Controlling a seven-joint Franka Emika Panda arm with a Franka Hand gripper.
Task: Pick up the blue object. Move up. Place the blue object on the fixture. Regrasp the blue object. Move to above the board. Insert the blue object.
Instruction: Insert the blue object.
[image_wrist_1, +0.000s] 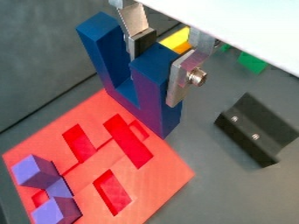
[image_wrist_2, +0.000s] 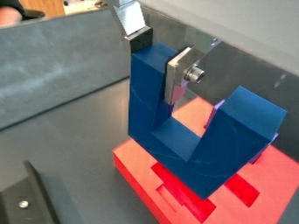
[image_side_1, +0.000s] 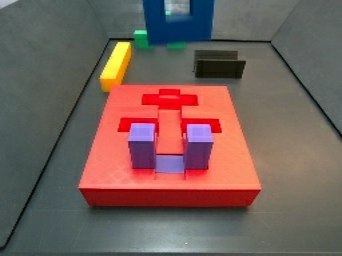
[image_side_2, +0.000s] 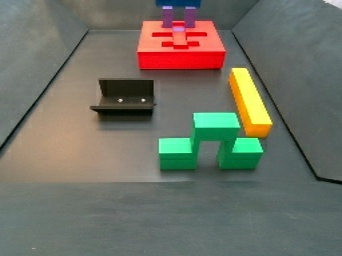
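As seen from the side camera nearest the board (image_side_1: 120, 170), the red slab filled the foreground, its top cut with recessed slots. The purple block (image_side_1: 167, 148) sat in the closest slots with its two prongs pointing up; the slots behind it lay open.

Past the board's far edge on the dark floor:
- the yellow bar (image_side_1: 118, 62) lay lengthwise off one corner
- the fixture (image_side_1: 219, 65) stood off the opposite corner, well apart from the bar, nothing on it
- the green block (image_side_1: 140, 38) sat at the bar's far end

Nearer than the green block and raised off the floor hung the blue object (image_side_1: 178, 22), cut off by the picture's upper edge.

Both wrist views showed the hold plainly. The gripper (image_wrist_1: 162, 57) was closed on one prong of the blue object (image_wrist_1: 128, 70) — one silver finger (image_wrist_1: 187, 77) flat against the prong's outer face, its mate down in the gap of the U. Prongs pointed up toward the wrist, bridge lowest. Beneath the bridge showed the red of the board (image_wrist_2: 176, 197) — whether block and board touched, I could not tell from there.
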